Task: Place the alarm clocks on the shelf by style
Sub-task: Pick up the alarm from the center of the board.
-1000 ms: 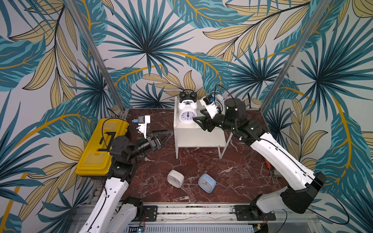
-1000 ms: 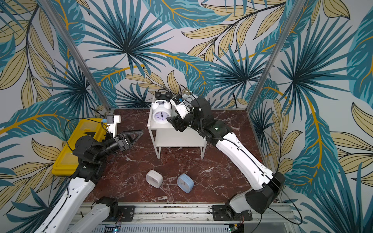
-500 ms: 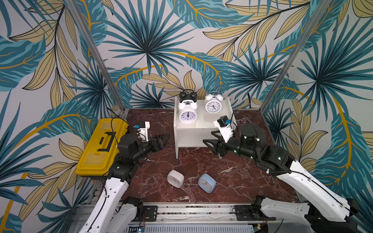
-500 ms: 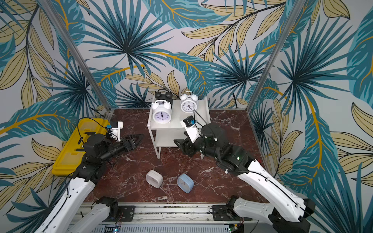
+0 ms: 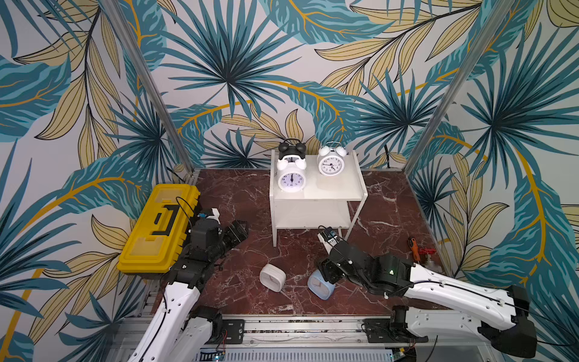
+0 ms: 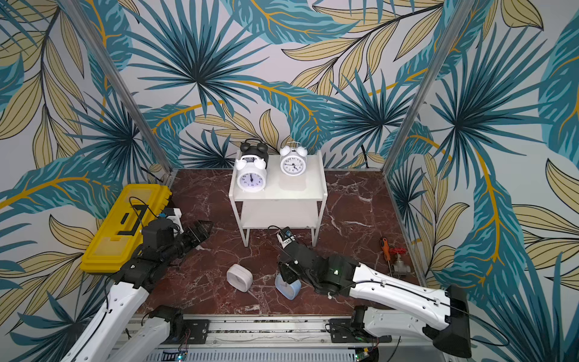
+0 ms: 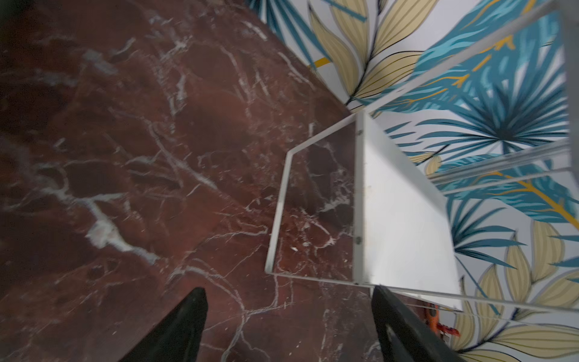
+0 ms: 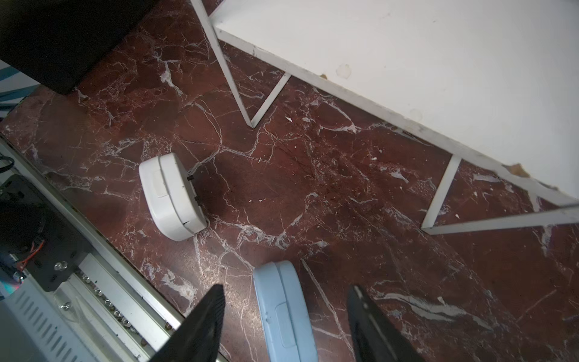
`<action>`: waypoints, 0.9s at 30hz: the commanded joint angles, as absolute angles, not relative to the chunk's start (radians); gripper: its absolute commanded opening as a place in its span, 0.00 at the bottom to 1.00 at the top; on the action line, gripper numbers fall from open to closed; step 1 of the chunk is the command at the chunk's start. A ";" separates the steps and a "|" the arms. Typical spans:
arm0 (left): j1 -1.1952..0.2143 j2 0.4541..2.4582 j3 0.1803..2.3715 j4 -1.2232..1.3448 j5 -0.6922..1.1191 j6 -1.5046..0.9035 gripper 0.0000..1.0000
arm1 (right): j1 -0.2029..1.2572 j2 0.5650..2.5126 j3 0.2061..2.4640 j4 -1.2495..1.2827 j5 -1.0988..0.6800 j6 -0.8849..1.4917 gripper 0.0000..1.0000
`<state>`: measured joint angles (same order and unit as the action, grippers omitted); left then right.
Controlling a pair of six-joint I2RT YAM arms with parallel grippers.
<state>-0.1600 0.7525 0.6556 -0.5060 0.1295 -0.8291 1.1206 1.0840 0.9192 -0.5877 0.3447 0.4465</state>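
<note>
On the top board of the white shelf (image 5: pixel 338 188) (image 6: pixel 308 191) stand three twin-bell alarm clocks: a black one (image 5: pixel 292 149) at the back left, a white one (image 5: pixel 291 178) in front of it, and a white one (image 5: pixel 329 163) to the right. A white rounded-square clock (image 5: pixel 272 277) (image 8: pixel 170 197) and a light blue one (image 5: pixel 319 285) (image 8: pixel 283 313) lie on the marble floor at the front. My right gripper (image 5: pixel 327 272) (image 8: pixel 286 286) is open and hovers above the light blue clock without touching it. My left gripper (image 5: pixel 239 230) (image 7: pixel 288 290) is open and empty, left of the shelf's side panel (image 7: pixel 401 213).
A yellow toolbox (image 5: pixel 159 228) lies at the left edge beside my left arm. A red-handled valve and a screwdriver (image 5: pixel 421 254) lie by the right wall. The metal rail (image 5: pixel 282 326) runs along the front edge. The shelf's thin legs (image 8: pixel 238 84) stand close behind the floor clocks.
My right gripper left the white twin-bell clock on the shelf top and came down to the front, over the light blue clock. My left gripper drew back slightly and opened wider.
</note>
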 commanded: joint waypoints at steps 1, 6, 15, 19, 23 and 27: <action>-0.145 0.754 0.587 -0.595 0.051 -0.938 0.85 | 1.129 1.155 0.884 -0.402 0.274 0.476 0.68; -0.142 0.796 0.527 -0.615 0.069 -1.031 0.80 | 1.146 1.292 0.886 -0.189 0.135 0.471 0.72; -0.141 0.822 0.521 -0.628 0.115 -0.991 0.76 | 1.146 1.489 0.958 -0.121 0.033 0.471 0.76; -0.141 0.858 0.533 -0.616 0.155 -0.958 0.75 | 1.147 1.567 1.025 -0.176 0.008 0.471 0.75; -0.141 0.911 0.555 -0.614 0.215 -0.916 0.75 | 1.146 1.626 1.064 -0.206 -0.006 0.480 0.71; -0.142 0.936 0.568 -0.601 0.245 -0.885 0.77 | 1.146 1.669 1.113 -0.275 -0.022 0.478 0.67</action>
<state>-0.1486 0.9318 0.5228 -0.6102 0.2066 -0.9302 1.1419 1.6444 1.0847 -0.2096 0.0021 0.4717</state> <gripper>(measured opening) 0.765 0.675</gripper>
